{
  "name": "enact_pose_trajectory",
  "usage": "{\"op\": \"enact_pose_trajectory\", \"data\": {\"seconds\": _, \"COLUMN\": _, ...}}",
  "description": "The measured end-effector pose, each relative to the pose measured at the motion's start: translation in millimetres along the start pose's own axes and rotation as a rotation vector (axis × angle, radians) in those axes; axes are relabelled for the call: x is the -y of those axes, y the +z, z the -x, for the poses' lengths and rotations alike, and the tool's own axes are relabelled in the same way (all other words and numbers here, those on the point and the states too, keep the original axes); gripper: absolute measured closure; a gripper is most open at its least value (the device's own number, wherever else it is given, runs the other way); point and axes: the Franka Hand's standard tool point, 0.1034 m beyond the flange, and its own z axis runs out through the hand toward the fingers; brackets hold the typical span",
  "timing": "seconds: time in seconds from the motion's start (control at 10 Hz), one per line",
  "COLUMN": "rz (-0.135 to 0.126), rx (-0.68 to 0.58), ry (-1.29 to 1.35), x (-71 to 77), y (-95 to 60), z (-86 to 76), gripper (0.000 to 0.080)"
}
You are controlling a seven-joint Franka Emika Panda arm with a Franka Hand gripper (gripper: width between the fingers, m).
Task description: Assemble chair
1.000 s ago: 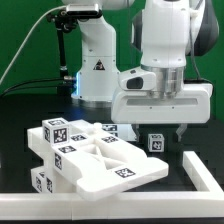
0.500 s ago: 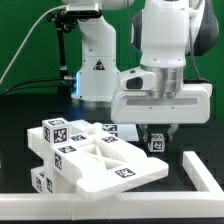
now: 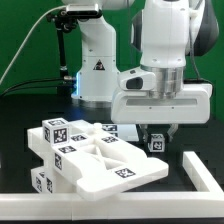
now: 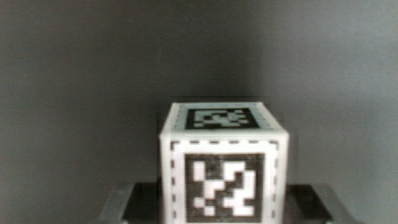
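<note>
We see the glossy white robot arm's two-finger gripper (image 3: 156, 137) lowered over a small matte white tagged cube (image 3: 155, 143) – its jaws pinching the block – on the black table (image 3: 200, 145), near the partly built white chair frame (image 3: 95, 158).

1. You have a black tabletop (image 3: 20, 140) carrying everything.
2. On it lies a cluster of white tagged chair pieces (image 3: 90, 155), toward the exterior view's left.
3. A small tagged cube (image 3: 155, 143) sits apart, beside a white rail (image 3: 205, 170).
</note>
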Motion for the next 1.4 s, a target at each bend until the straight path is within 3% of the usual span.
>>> {"op": "enact_pose_trajectory", "data": {"seconds": 0.1, "rz": -0.001, "rx": 0.001, "ry": -0.001, "x": -0.9, "y": -1.8, "z": -0.9, "gripper": 0.0517}}
{"op": "enact_pose_trajectory", "data": {"seconds": 0.2, "rz": -0.007, "rx": 0.031, "ry": -0.034, "x": -7.0, "y": -20.4, "z": -7.1, "gripper": 0.0517}}
{"op": "enact_pose_trajectory", "data": {"seconds": 0.3, "rz": -0.031, "rx": 0.017, "ry": -0.037, "x": -18.4, "y": -53.7, "z": -19.6, "gripper": 0.0517}}
{"op": "enact_pose_trajectory", "data": {"seconds": 0.5, "rz": -0.058, "rx": 0.027, "ry": -0.019, "x": -40.1, "y": -98.7, "z": -30.1, "gripper": 0.0517}}
{"op": "enact_pose_trajectory", "data": {"seconds": 0.6, "rz": -0.068, "rx": 0.062, "ry": 0.000, "x": -42.5, "y": -107.9, "z": -31.8, "gripper": 0.0517}}
{"op": "enact_pose_trajectory", "data": {"seconds": 1.0, "rz": -0.064, "rx": 0.053, "ry": -0.017, "x": -45.8, "y": -107.6, "z": -36.1, "gripper": 0.0515}}
{"op": "enact_pose_trajectory", "data": {"seconds": 1.2, "rz": -0.084, "rx": 0.055, "ry": -0.108, "x": -74.8, "y": -144.5, "z": -75.3, "gripper": 0.0515}}
{"op": "enact_pose_trajectory", "data": {"seconds": 1.4, "rz": -0.079, "rx": 0.027, "ry": -0.126, "x": -83.5, "y": -168.0, "z": -110.2, "gripper": 0.0515}}
